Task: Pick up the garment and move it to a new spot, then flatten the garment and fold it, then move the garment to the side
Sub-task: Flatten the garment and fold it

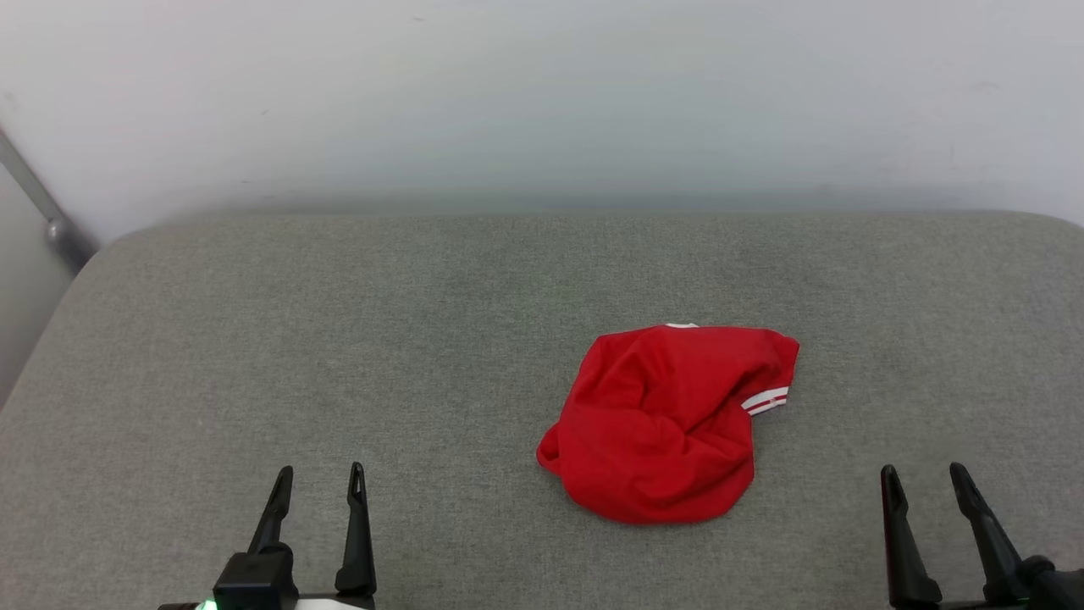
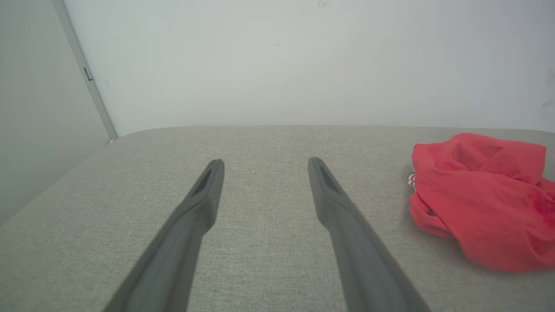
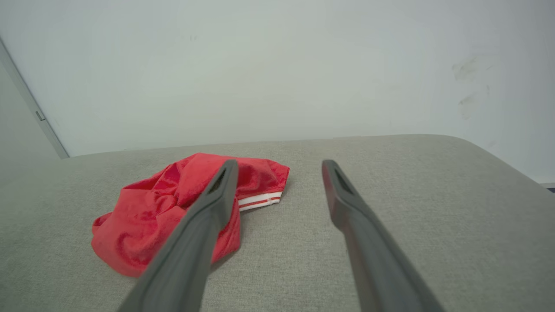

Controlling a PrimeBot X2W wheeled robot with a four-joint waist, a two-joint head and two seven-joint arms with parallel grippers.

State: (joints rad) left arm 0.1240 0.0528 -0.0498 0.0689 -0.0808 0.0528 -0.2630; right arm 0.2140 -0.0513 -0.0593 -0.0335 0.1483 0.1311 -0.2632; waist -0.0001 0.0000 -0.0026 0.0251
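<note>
The garment (image 1: 669,419) is a bright red shirt lying crumpled in a loose heap on the grey cushion (image 1: 381,339), right of centre, with a red-and-white striped cuff showing at its right side. My left gripper (image 1: 320,476) stands open at the lower left, well clear of the heap. At the lower right my right gripper (image 1: 923,476) is open too, a short way right of the fabric. In the left wrist view the garment (image 2: 481,199) lies off to the right of my left gripper (image 2: 265,164). The right wrist view has the garment (image 3: 151,212) left of my right gripper (image 3: 279,167).
The grey cushion has rounded corners and a far edge that meets a pale wall (image 1: 542,102). A grey metal bar (image 1: 38,207) slants down at the far left corner, where the cushion drops off.
</note>
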